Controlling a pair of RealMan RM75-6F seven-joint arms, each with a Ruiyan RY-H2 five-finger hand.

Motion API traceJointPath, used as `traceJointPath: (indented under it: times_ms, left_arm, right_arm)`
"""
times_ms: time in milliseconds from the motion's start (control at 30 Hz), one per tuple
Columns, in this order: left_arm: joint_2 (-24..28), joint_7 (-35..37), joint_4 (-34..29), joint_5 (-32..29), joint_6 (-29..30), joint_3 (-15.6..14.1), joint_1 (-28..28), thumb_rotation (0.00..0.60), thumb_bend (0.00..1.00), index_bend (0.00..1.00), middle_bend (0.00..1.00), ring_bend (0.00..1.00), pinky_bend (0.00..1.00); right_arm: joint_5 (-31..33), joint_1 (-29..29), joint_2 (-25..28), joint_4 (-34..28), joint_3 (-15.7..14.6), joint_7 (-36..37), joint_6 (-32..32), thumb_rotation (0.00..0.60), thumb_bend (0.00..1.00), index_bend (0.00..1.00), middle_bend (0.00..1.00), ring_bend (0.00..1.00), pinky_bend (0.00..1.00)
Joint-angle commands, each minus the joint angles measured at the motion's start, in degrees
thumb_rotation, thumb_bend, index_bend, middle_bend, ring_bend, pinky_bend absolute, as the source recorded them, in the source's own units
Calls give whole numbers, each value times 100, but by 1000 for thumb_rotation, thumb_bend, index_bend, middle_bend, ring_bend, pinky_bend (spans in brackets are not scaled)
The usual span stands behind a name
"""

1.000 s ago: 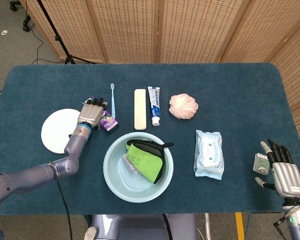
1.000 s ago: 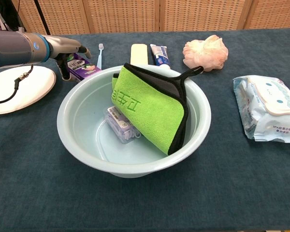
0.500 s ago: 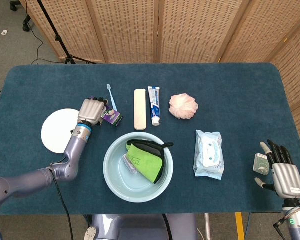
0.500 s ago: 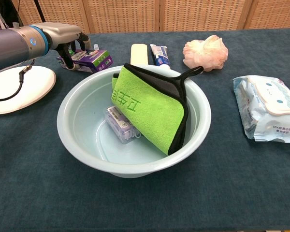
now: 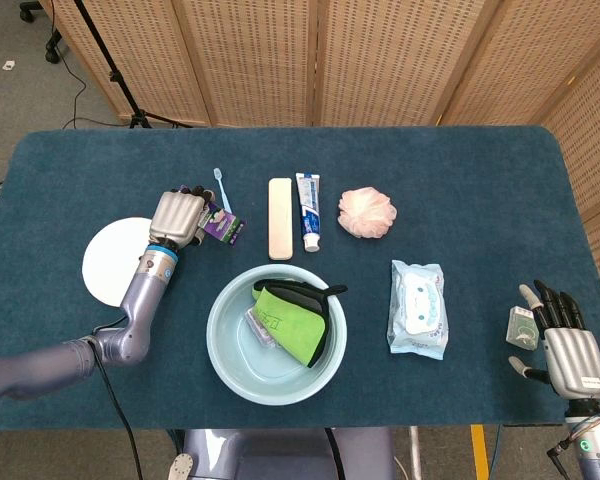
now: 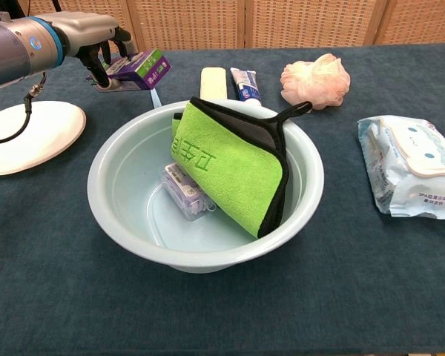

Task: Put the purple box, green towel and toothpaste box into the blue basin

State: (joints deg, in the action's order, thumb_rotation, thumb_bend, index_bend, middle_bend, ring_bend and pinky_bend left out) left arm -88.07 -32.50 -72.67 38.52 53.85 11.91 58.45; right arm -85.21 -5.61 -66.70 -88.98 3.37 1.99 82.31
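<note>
At upper left, the left robot hand (image 6: 89, 30) grips the purple box (image 6: 139, 68) above the desk (image 6: 59, 282). The green towel (image 6: 233, 167) lies in the blue basin (image 6: 119, 215). At lower right, the right robot hand (image 5: 565, 345) rests empty, fingers spread.

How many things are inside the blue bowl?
2: a folded green towel leaning on the light blue basin's right wall, and a small clear box on its bottom. Something may hide underneath the towel.

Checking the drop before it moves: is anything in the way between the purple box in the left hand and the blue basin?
Nothing visible blocks it. The left hand holds the small purple cardboard box above the table, up-left of the round pale blue plastic basin. The folded green towel fills its right side; the left is open.
</note>
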Motion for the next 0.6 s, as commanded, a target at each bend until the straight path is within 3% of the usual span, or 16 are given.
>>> traceJointPath:
  times_ms: [33,333,433,600]
  left_arm:
    - [136,-23,-209,71,132,78,-37,600,444,661,330,349,402]
    - [646,125,-1184,393,465,344,-143,600,443,661,330,349,401]
    - [1003,209,-2017,674,668,496,-198,600,442,661,330,349,402]
    - [1278,188,-2838,906,824,578,-223,600,441,661,330,349,401]
  right_arm:
    - [-10,2,5,-9,-5,2,3,600,95,0,0,0,0]
    - [-73,19,27,-51,-20,5,63,600,96,0,0,0,0]
    - [-100,28,35,-71,-29,-1,86,600,95,0,0,0,0]
    - [-100,21,38,-81,-41,-12,56,600,96,0,0,0,0]
